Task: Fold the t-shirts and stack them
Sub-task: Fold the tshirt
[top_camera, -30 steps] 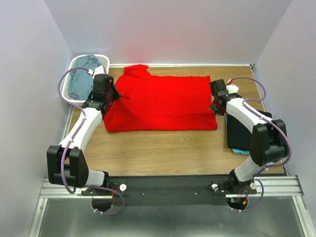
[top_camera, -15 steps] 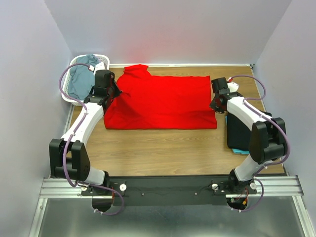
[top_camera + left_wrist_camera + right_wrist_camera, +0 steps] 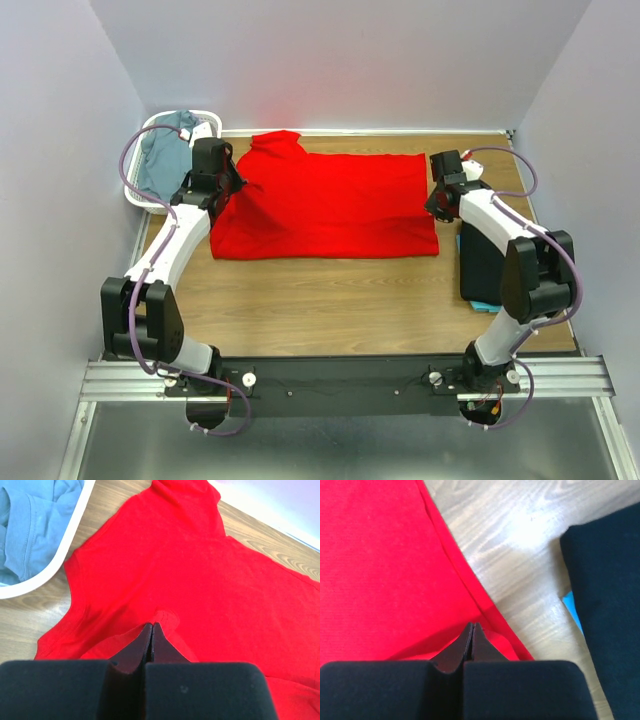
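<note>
Both pinched shut on the one red t-shirt [image 3: 330, 205] spread on the table [image 3: 330, 300], left gripper [image 3: 151, 626] at a pucker, right gripper [image 3: 472, 626] at the hem; beyond, from the right wrist only, one black t-shirt [image 3: 605, 605] over one teal t-shirt [image 3: 570, 607], from the left only, one grey-blue t-shirt [image 3: 30, 520] in one basket [image 3: 60, 555].

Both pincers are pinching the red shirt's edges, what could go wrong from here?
1. Each pinch is thin: the left pincer and the right pincer grip only a small fold of the red t-shirt, so the cloth may slip out when lifted.
2. The right pincer works close to the black t-shirt; a swing might drag or rumple it.
3. The white basket sits by the left pincer; cloth could snag on its rim.
</note>
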You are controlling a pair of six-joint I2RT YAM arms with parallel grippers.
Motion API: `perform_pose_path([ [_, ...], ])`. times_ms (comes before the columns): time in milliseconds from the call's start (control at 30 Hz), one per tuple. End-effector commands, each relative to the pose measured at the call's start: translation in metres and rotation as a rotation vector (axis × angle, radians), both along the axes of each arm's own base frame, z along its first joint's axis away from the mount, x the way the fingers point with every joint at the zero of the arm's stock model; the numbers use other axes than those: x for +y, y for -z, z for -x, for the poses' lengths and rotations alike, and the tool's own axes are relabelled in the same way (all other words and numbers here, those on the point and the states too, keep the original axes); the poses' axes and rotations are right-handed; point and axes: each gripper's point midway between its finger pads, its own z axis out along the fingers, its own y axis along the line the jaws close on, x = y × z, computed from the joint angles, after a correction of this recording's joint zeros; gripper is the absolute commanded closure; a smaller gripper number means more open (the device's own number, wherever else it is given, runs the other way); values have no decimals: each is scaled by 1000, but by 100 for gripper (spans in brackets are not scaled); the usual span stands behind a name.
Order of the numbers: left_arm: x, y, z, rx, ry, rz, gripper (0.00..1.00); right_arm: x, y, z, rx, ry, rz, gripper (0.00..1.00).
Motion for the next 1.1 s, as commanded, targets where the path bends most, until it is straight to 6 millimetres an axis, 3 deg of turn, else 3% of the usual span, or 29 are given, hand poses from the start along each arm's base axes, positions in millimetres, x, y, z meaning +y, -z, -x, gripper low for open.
perform_pose_path([
  [0, 9, -8, -6, -14, -30, -32, 100, 3, -5, -15, -24, -16, -19, 100],
  [233, 9, -9, -9, -22, -31, -24, 100, 7, 0, -22, -19, -26, -25, 100],
  [1067, 8, 14, -24, 13, -29, -26, 100, 9, 18, -31, 4, -24, -26, 100],
])
